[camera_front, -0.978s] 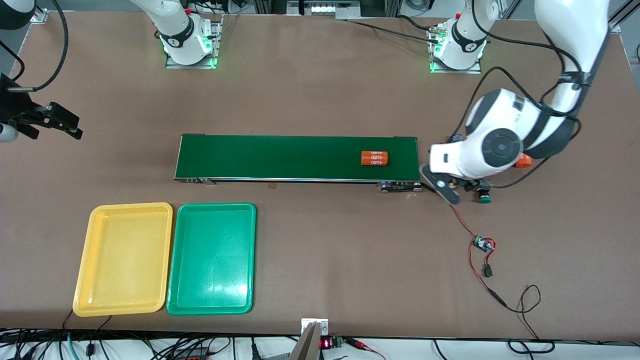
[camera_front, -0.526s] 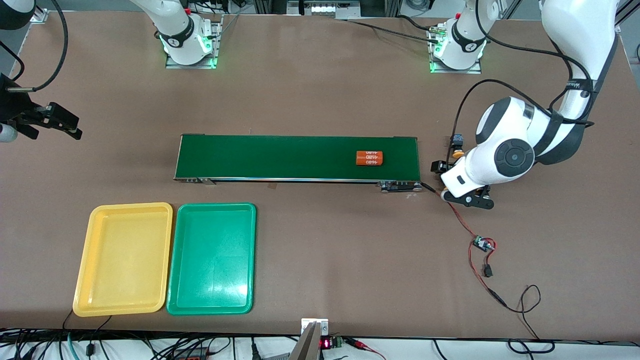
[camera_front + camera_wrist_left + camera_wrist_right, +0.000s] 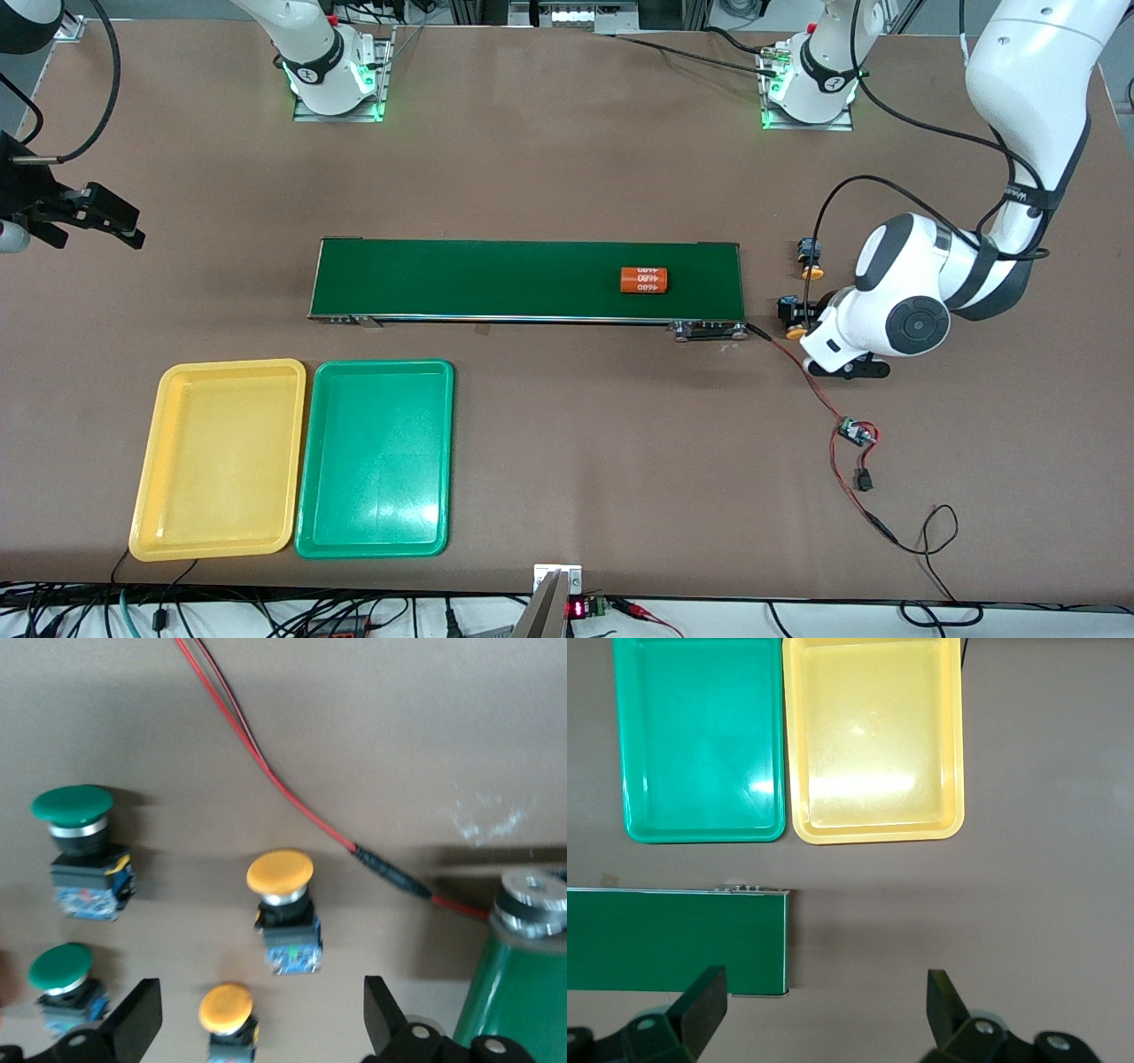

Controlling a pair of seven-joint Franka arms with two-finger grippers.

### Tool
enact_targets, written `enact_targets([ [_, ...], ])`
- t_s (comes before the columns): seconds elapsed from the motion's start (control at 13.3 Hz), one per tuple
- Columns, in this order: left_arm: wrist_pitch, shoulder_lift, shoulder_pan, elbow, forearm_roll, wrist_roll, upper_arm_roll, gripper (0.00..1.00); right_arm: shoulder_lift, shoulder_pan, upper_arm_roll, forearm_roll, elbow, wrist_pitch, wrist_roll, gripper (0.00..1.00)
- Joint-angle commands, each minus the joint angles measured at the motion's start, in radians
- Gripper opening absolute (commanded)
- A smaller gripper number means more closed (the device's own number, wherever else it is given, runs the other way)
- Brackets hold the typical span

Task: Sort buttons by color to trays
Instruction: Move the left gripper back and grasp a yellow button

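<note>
My left gripper (image 3: 261,1014) hangs open over a cluster of buttons beside the conveyor's end at the left arm's end of the table. One yellow-capped button (image 3: 226,1007) lies between its fingers, untouched. Another yellow-capped button (image 3: 280,873) and two green-capped buttons (image 3: 73,804) (image 3: 60,966) stand close by. In the front view two yellow caps (image 3: 811,272) (image 3: 795,333) show; the left wrist (image 3: 890,319) hides the green ones. The yellow tray (image 3: 168,532) and green tray (image 3: 372,545) lie side by side, nearer the camera than the belt. My right gripper (image 3: 826,992) waits open and holds nothing.
An orange numbered cylinder (image 3: 643,280) lies on the dark-green conveyor belt (image 3: 496,280). A red wire (image 3: 266,771) runs from the belt's roller (image 3: 532,904) past the buttons to a small circuit board (image 3: 855,432). Cables trail toward the table's front edge.
The left wrist has swung and shifted off the yellow-capped buttons, now covering the green one that showed before. The orange cylinder has ridden along the belt toward the right arm's end. The right arm is still.
</note>
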Motion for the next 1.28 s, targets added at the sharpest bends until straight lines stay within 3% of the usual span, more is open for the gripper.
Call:
enact_targets([
  [0.0,0.105,0.011,-0.002,-0.063,0.090,-0.087,-0.003,1.00,-0.009,-0.009,0.004,0.000,-0.012,0.014,-0.007,1.00],
  [0.15,0.137,0.010,0.009,-0.096,0.121,-0.089,-0.003,1.00,-0.008,-0.011,0.004,0.000,-0.010,0.012,-0.007,1.00],
  [0.45,0.332,0.004,0.034,-0.243,0.121,-0.181,-0.006,1.00,-0.005,-0.011,0.004,0.003,-0.004,0.014,-0.006,1.00],
  [0.6,0.342,0.004,0.035,-0.257,0.121,-0.189,-0.006,0.98,-0.003,-0.011,0.004,0.003,-0.004,0.007,-0.006,1.00],
  [0.68,0.342,0.002,0.035,-0.264,0.121,-0.189,-0.007,0.82,-0.003,-0.011,0.004,0.003,-0.004,0.007,-0.006,1.00],
  [0.75,0.339,0.002,0.037,-0.265,0.121,-0.192,-0.007,0.55,-0.003,-0.011,0.004,0.003,-0.004,0.007,-0.006,1.00],
  [0.83,0.331,-0.001,0.038,-0.262,0.121,-0.190,-0.009,0.42,-0.003,-0.011,0.004,0.003,-0.004,0.007,-0.006,1.00],
  [0.98,0.314,-0.010,0.055,-0.251,0.121,-0.184,-0.013,0.28,-0.003,-0.011,0.004,0.003,-0.004,0.007,-0.006,1.00],
  [1.2,0.210,-0.035,0.058,-0.184,0.115,-0.183,-0.042,0.23,-0.003,-0.011,0.004,0.003,-0.004,0.009,-0.006,1.00],
])
